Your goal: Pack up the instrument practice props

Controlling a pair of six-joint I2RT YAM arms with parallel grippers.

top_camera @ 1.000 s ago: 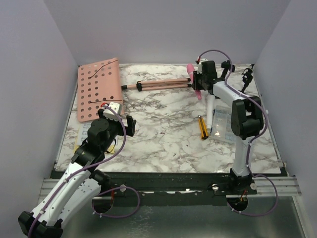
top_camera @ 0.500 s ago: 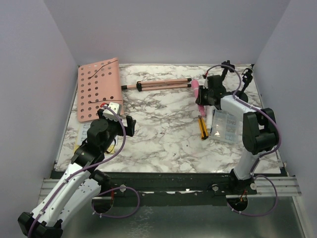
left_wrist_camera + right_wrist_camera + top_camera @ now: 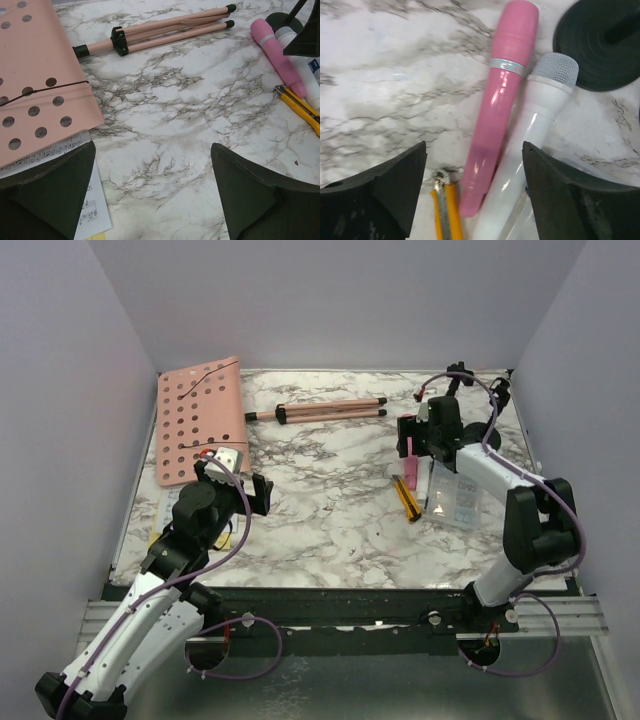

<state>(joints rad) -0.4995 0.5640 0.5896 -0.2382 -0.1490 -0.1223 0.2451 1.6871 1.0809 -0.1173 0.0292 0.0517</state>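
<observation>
Your props lie loose on the counter (image 3: pixel 330 510): pink microphone (image 3: pixel 497 105) touching white microphone (image 3: pixel 520 150), folded stand (image 3: pixel 315 410), perforated panel (image 3: pixel 195 425). Both claws spread, holding nothing; none visibly packed.

White arms (image 3: pixel 140 615), black joints, purple cables (image 3: pixel 235 510)

White marble-patterned table top (image 3: pixel 330 510) with grey veining, plain pale lavender walls (image 3: pixel 350 300) on three sides, even diffuse light
</observation>
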